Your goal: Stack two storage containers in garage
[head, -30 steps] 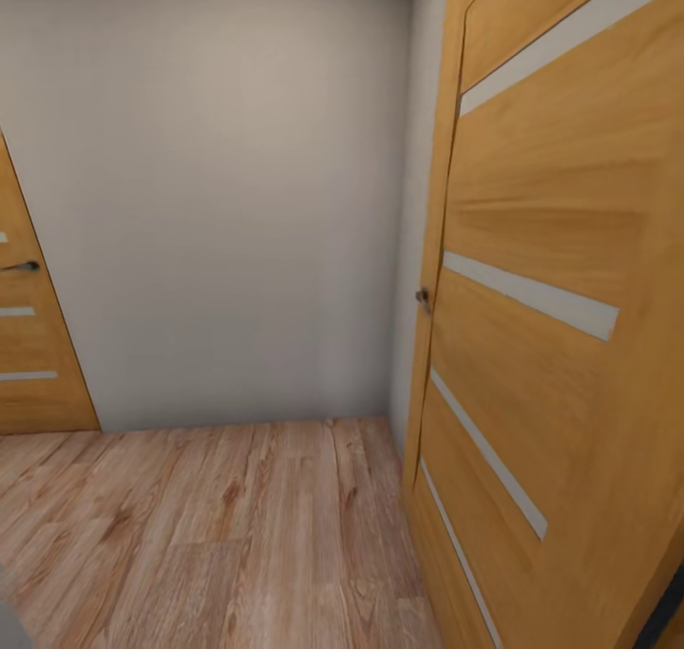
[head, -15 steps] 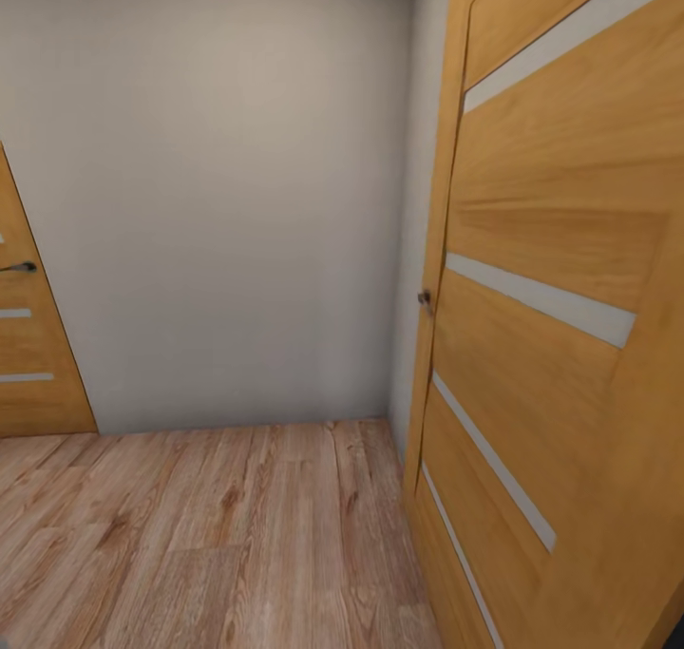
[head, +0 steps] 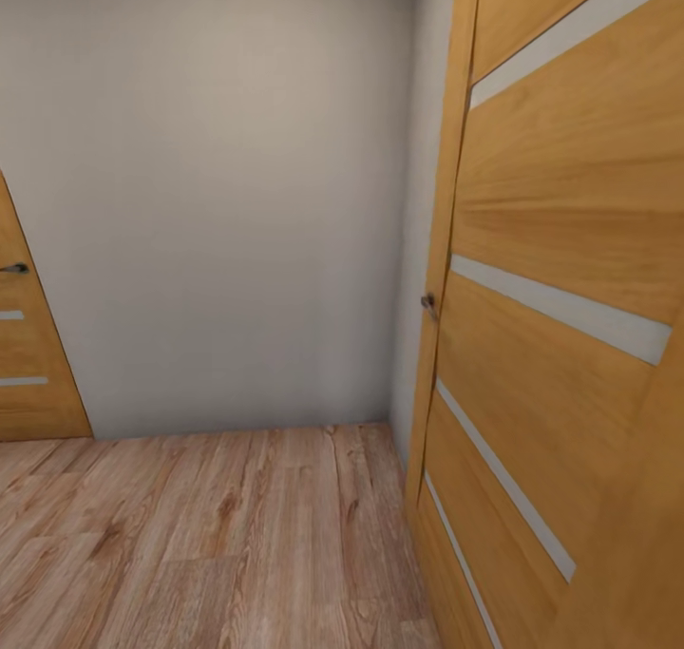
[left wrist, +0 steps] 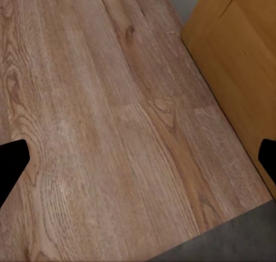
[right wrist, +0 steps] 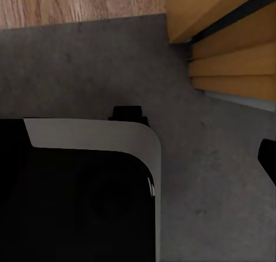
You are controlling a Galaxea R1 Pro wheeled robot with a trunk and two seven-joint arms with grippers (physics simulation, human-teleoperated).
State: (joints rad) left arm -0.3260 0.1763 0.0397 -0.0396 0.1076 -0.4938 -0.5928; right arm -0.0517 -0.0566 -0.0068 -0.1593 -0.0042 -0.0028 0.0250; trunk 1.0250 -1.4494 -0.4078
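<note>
Your view has crept nearer the wooden door (head: 560, 278); you're in transit. Left gripper (left wrist: 138, 158) spread, empty, over plank floor (left wrist: 103, 130). Right gripper: can't tell. No containers visible.

Light wood-plank floor (head: 218, 535) is seen running up to the pale wall and the door at right. In the wrist views the planks are met by dark grey concrete floor (right wrist: 86, 66); the white-edged black body resting there is possibly the robot's base (right wrist: 86, 176).
</note>
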